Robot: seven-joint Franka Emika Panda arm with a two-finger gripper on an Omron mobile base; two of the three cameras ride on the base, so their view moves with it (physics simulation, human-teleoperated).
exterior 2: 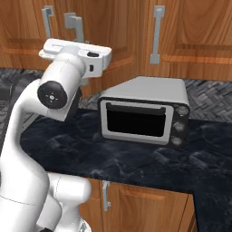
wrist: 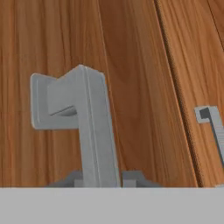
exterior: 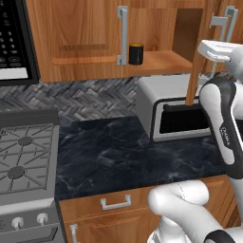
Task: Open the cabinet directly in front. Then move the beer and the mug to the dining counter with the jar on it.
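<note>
Mug [exterior: 136, 53] sits alone on the open cabinet [exterior: 90, 38] shelf in the left base view; small and rigid, best pinched across its rim. Hand view: gripper [wrist: 103, 178] narrowly straddles the door's stiff bar handle [wrist: 94, 127], apparently clamping it.

My left base camera looks forward and down from behind my arm at the cabinet [exterior: 85, 42] and counter [exterior: 133, 152]. The right one shares the toaster oven [exterior 2: 145, 113]. My hand camera sits very near a handle [wrist: 94, 131].
</note>
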